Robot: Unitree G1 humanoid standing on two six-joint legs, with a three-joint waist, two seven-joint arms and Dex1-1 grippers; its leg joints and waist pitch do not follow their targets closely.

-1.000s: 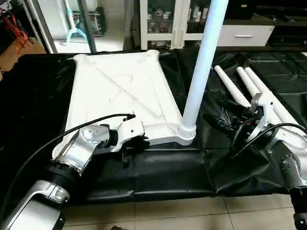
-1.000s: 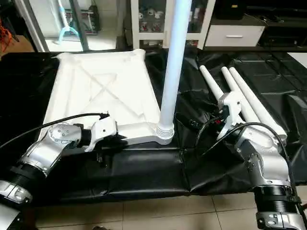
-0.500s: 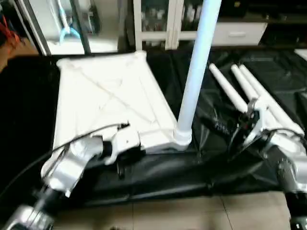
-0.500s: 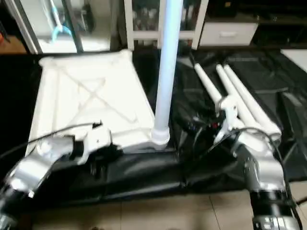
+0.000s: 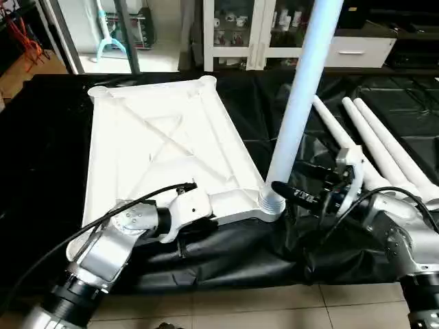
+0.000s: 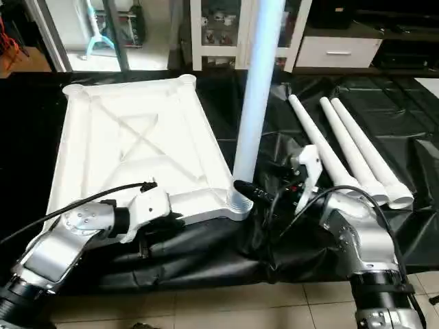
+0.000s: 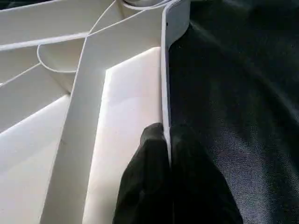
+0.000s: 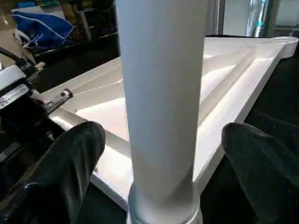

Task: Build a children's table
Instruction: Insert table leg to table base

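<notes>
Tabletop [image 5: 158, 151] rim, at the desk's near edge, is pinched by the shut left hand [image 7: 167, 140]; the wide-open right hand [image 8: 161, 172] should squarely close on the upright leg [image 5: 298, 103].

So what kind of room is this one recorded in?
Probably an indoor room used as a workspace, perhaps a lab or a living space. The tabletop lies on a low surface under black sheeting, with a tiled floor in front, and a white glass-door cabinet stands behind.
</notes>
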